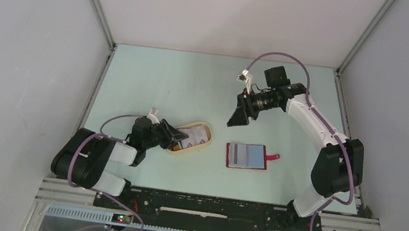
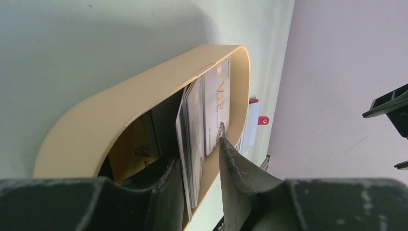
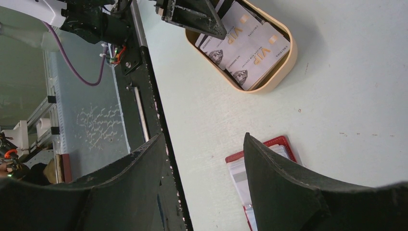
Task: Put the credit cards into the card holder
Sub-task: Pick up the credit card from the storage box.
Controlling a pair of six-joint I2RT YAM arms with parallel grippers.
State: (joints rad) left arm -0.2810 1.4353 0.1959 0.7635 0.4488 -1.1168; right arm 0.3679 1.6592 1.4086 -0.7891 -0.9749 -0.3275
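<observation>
Several silvery-grey credit cards marked VIP lie in a beige oval tray. My left gripper reaches into the tray's left end. In the left wrist view its jaws stand apart around a few cards tipped up on edge, with a gap left beside the right finger. The red card holder lies open on the table right of the tray, with its snap tab pointing right and a striped card showing in a pocket. My right gripper hangs open and empty above the table behind the holder.
The tray wall curves around the left fingers. The black base rail runs along the near table edge. Grey enclosure walls stand on the left, right and back sides.
</observation>
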